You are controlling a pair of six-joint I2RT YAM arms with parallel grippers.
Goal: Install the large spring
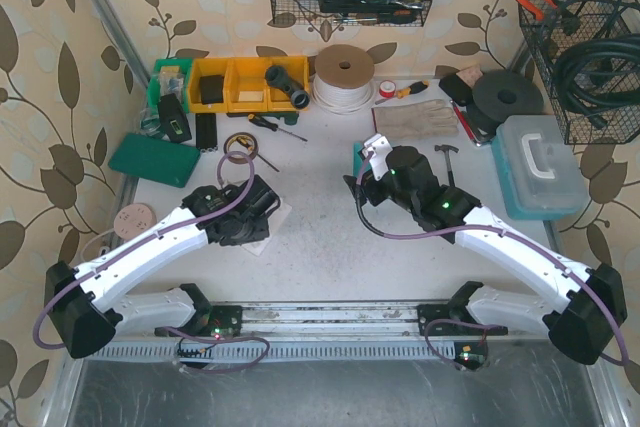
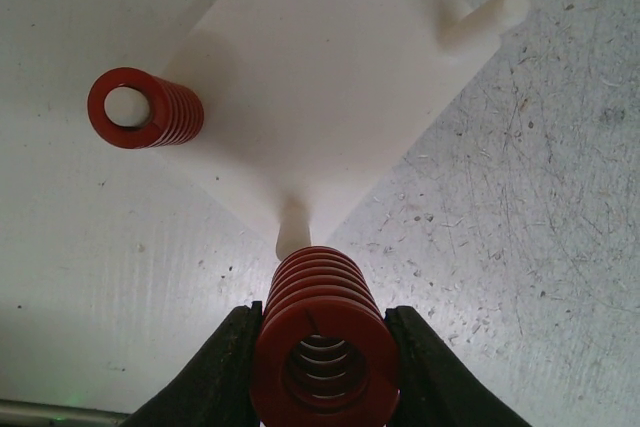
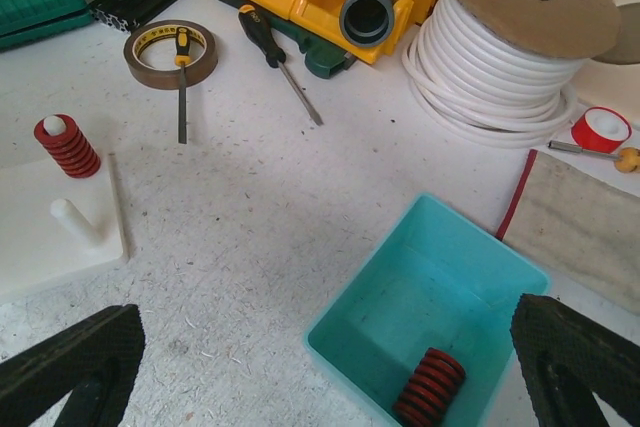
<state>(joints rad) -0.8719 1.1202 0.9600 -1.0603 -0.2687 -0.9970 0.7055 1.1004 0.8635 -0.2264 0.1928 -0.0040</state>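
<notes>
Scratched tabletop (image 2: 530, 247) carries the peg plate (image 2: 310, 77); left gripper (image 2: 322, 313), clamped on the large spring (image 2: 322, 352), lines its axis toward the plate's near-corner peg (image 2: 292, 229).

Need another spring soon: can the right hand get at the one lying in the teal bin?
Probably yes: the open right hand hangs above the teal bin, and nothing covers the spring there.
</notes>
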